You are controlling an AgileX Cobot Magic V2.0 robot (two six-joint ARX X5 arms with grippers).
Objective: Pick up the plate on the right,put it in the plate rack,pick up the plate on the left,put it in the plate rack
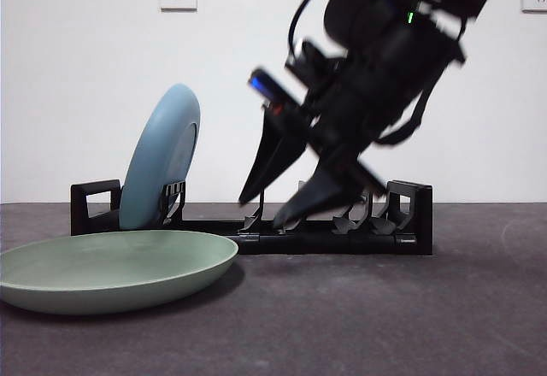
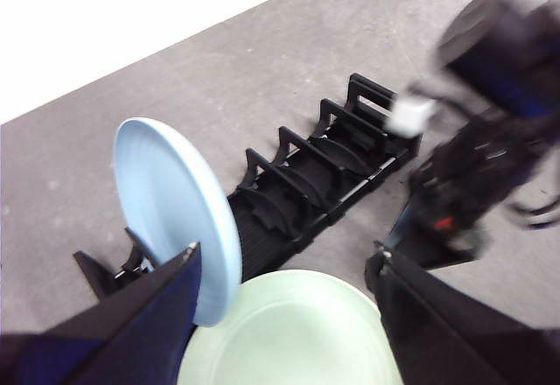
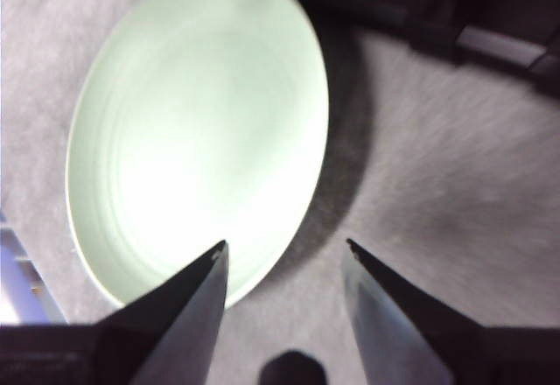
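A white wall with sockets backs a dark grey table [image 1: 385, 325]. The blue plate [image 1: 162, 155] stands on edge in an end slot of the plate rack [image 1: 256, 222], leaning on the dividers that prop it upright. The right gripper [image 1: 282, 196], jaws spread and empty, hangs in front of the rack's middle, tilted toward the green plate [image 1: 115, 269], which lies flat on the table just ahead of its tips; probably it is lining up for the rim. The left gripper [image 2: 284, 271], also open and empty, hovers above both plates
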